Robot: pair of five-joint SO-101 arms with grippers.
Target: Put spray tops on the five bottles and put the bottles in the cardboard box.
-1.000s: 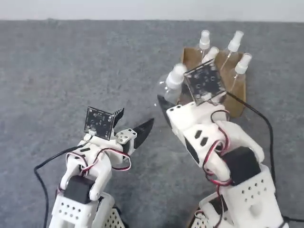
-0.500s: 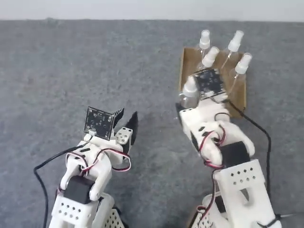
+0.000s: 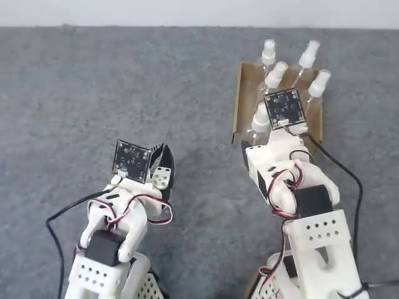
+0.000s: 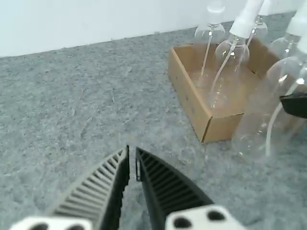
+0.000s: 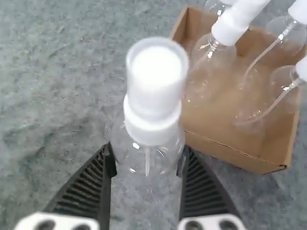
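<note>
My right gripper is shut on a clear bottle with a white spray top, holding it upright by the body. The bottle hangs at the near left edge of the cardboard box, over the carpet just outside its wall. Inside the box stand several more clear bottles with spray tops, such as one at the back and one at the right. My left gripper rests shut and holds nothing, low over the carpet left of the box; its fingertips meet.
Grey carpet covers the table, with open floor left of the box and beyond the left gripper. A pale wall runs along the far edge. The right arm's body stands close in front of the box.
The right arm has swung right, carrying the bottle from left of the box to its near edge. The left gripper's fingers have gone from wide open to shut.
</note>
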